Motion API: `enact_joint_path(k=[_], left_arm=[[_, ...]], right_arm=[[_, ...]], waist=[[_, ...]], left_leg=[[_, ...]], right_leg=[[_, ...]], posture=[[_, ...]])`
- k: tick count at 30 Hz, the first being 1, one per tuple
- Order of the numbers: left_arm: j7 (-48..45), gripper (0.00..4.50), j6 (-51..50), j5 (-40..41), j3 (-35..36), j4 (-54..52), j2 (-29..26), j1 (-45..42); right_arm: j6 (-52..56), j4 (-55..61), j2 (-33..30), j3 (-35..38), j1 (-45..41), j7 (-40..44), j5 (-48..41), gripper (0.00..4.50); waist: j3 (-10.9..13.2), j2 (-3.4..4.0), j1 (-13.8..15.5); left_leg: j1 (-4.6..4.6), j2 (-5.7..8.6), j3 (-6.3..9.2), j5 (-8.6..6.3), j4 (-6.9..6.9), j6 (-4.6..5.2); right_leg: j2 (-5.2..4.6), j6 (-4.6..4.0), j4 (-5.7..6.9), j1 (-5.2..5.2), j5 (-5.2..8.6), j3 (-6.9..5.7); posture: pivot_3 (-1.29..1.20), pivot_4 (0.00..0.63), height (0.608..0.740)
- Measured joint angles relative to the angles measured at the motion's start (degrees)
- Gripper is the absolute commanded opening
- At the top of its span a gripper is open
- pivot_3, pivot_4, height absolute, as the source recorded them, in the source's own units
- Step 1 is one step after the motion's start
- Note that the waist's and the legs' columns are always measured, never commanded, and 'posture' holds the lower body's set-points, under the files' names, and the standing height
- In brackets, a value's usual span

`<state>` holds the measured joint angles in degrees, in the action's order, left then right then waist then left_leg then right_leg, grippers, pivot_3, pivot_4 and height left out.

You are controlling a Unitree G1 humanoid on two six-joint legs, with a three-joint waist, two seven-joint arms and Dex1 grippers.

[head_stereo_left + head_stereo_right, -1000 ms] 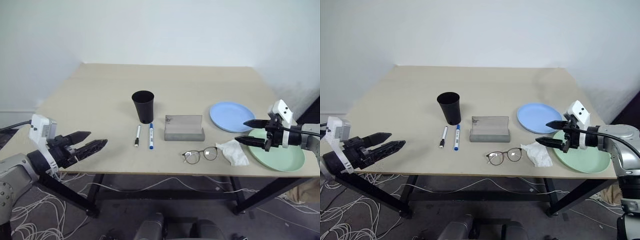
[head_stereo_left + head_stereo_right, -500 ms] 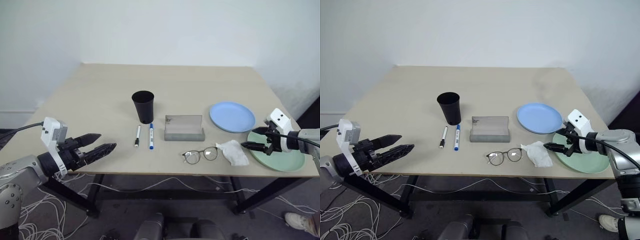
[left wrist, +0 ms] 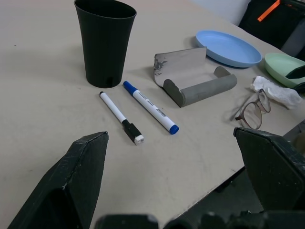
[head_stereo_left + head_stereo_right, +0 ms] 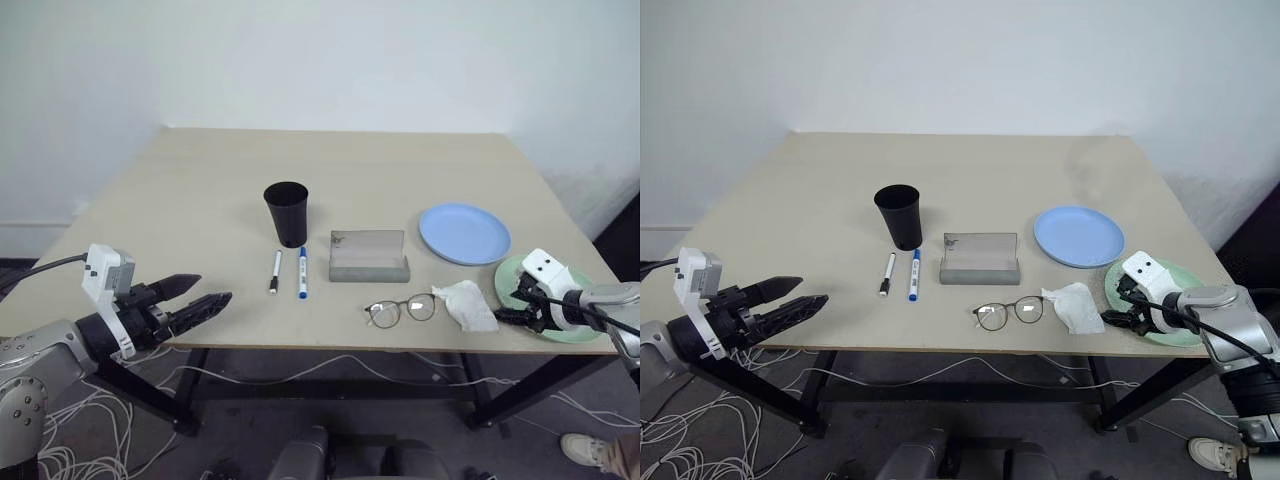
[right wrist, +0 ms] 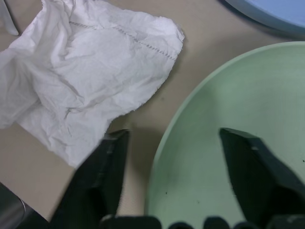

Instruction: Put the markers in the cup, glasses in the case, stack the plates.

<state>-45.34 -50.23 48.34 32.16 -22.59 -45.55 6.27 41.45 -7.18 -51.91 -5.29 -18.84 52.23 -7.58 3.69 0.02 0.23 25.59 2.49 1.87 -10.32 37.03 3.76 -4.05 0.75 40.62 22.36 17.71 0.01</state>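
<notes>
Mint-green plastic is what the coming move turns on: the green plate [image 4: 1170, 300] lies at the near right corner of the surface [image 4: 940, 180], and the right gripper [image 5: 167, 191] is poised at its rim. In the right wrist view one finger [image 5: 107, 176] stands outside the rim, on the tissue's side, and the other [image 5: 252, 171] stands over the plate's inner face, so the rim runs between them. The fingers are part-way apart with a clear gap, and I cannot tell whether either pad touches the plastic yet. The rim there curves across the line between the fingers, so a pinch should catch the edge.

Everything else can be placed from that plate. The blue plate [image 4: 1078, 236] sits just beyond it, toward the far side, edges close together or perhaps just overlapping; the stacking lift would be short. The tissue [image 4: 1073, 307] lies just beside the green plate's inner edge, close to the outer finger, and could get caught in the pinch. The glasses [image 4: 1010, 312] lie further inward past the tissue, the open case [image 4: 981, 260] beyond them, then the two markers [image 4: 900, 274] lying lengthwise toward the cup [image 4: 899, 215].

The left gripper [image 4: 195, 296] hangs off the near left edge, well apart from the plates, fingers wide and empty. The right arm is plainly the nearer one.
</notes>
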Motion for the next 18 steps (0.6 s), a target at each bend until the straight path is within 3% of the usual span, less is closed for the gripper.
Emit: enact_joint_path(k=[4, 7, 18], left_arm=[[0.35, 4.50, 0.57, -0.06, 0.00, 0.00, 0.22, 0.18], [0.60, 4.50, 1.03, -0.10, 0.00, 0.00, 0.28, 0.19], [1.24, 4.50, 2.07, -0.18, -0.05, 0.00, 0.52, 0.20]], right_arm=[[0.61, -0.09, 1.34, -0.47, -0.55, -1.96, 0.96, 0.76], [0.75, -0.95, 1.35, -0.47, -2.24, -3.42, 2.19, 0.01], [2.62, -8.33, 1.48, -4.13, -10.29, -5.23, 7.11, 0.01]], waist=[[-0.01, -0.01, -0.01], [-0.08, -0.10, -0.24], [-0.11, -0.07, 0.01]], left_leg=[[-0.01, 0.00, 0.01, 0.00, 0.01, 0.00], [-0.11, -0.01, -0.02, 0.00, 0.07, 0.00], [-0.12, 0.00, -0.02, -0.01, 0.12, 0.01]], right_leg=[[0.01, 0.00, 0.00, -0.02, 0.00, 0.00], [-0.03, -0.08, 0.00, -0.05, -0.07, -0.04], [-0.55, -0.15, -0.03, -0.01, -0.30, -0.74]], posture=[[0.00, 0.000, 0.696], [0.00, 0.000, 0.696], [0.00, 0.000, 0.696]])
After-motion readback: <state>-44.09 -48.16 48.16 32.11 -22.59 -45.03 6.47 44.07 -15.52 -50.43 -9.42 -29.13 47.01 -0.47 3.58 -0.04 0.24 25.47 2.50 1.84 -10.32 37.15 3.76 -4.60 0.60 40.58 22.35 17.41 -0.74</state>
